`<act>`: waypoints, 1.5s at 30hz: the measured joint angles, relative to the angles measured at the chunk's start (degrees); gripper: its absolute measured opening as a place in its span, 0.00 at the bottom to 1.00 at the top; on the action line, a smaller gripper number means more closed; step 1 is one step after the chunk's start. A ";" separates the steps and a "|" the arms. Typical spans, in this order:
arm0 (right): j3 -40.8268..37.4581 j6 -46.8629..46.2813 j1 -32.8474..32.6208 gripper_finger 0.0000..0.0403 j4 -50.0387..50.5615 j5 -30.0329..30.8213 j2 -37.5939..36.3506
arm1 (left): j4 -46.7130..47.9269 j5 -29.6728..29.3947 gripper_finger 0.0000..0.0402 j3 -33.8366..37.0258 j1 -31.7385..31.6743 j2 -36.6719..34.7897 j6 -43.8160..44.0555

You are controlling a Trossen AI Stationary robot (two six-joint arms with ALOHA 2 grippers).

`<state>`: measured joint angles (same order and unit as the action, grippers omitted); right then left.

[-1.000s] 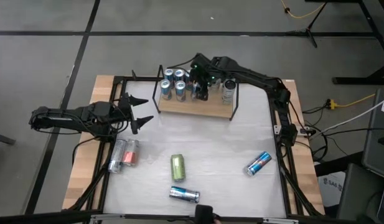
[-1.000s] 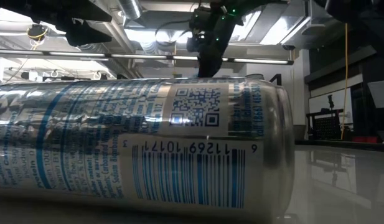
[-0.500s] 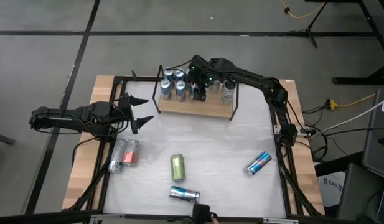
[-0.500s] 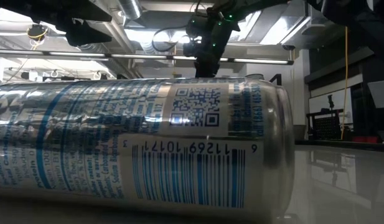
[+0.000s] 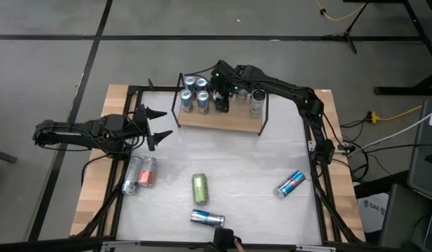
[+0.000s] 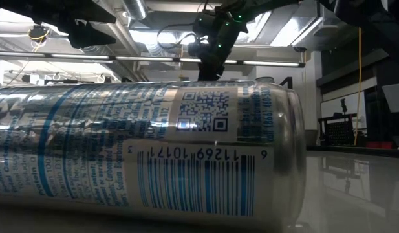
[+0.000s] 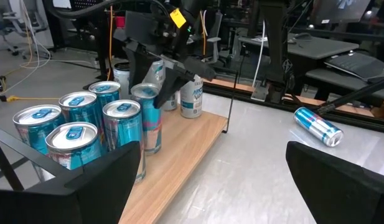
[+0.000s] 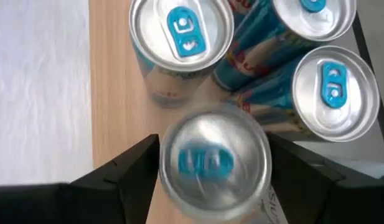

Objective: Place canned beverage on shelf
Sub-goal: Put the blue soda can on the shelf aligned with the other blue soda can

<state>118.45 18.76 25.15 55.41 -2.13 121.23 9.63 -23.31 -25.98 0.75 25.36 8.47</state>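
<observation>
The silver canned beverage with a blue tab (image 8: 215, 160) stands upright on the light wooden shelf with black wire end frames (image 5: 230, 120), beside other blue-topped cans (image 7: 73, 124). The right end effector (image 8: 213, 171) straddles it from above, its fingers parted at either side without clearly pressing. The left end effector (image 5: 159, 124) hangs wide open over the white tabletop (image 5: 244, 168), where loose cans lie.

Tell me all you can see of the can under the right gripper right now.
The can stands upright on the shelf's light wooden board, silver top with a blue tab, beside the other blue-and-silver cans. The right gripper sits above it, one dark finger on each side, jaws partly spread; whether the pads touch it cannot be told. In the left wrist view it stands on the far side of the cluster.
</observation>
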 joint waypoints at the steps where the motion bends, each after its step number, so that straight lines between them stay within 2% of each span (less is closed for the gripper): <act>1: 0.00 0.00 0.00 0.67 -0.18 0.00 0.00 | 0.00 0.00 0.99 0.00 0.00 0.00 0.00; 13: 0.00 -0.28 0.00 0.67 0.18 0.03 -0.11 | 0.20 0.02 0.99 0.00 0.00 -0.01 0.00; 19: 3.48 -0.35 -0.02 0.67 3.17 0.09 -0.34 | 0.20 0.03 0.99 0.00 0.02 0.00 0.01; 24: 8.73 -0.44 -0.02 0.67 6.56 0.59 -0.35 | 0.18 0.04 0.99 0.00 0.01 -0.02 0.00; 30: 16.35 -1.78 -0.04 0.67 16.58 4.47 -0.37 | 0.17 0.35 0.99 0.00 0.00 -0.02 0.15; 34: 15.10 -4.95 -0.04 0.67 20.59 6.00 -1.67 | 0.18 0.37 0.99 0.00 0.02 0.00 0.16; 38: 15.02 -5.70 -0.04 0.67 26.28 2.96 -1.81 | 0.17 0.37 0.99 0.00 0.02 0.00 0.17; 45: 14.97 -5.74 -0.04 0.67 26.34 -0.21 -1.82 | 0.17 0.37 0.99 0.02 0.02 0.00 0.17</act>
<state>133.43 13.03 25.10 81.75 -2.34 119.41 9.80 -22.94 -25.96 0.78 25.36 8.64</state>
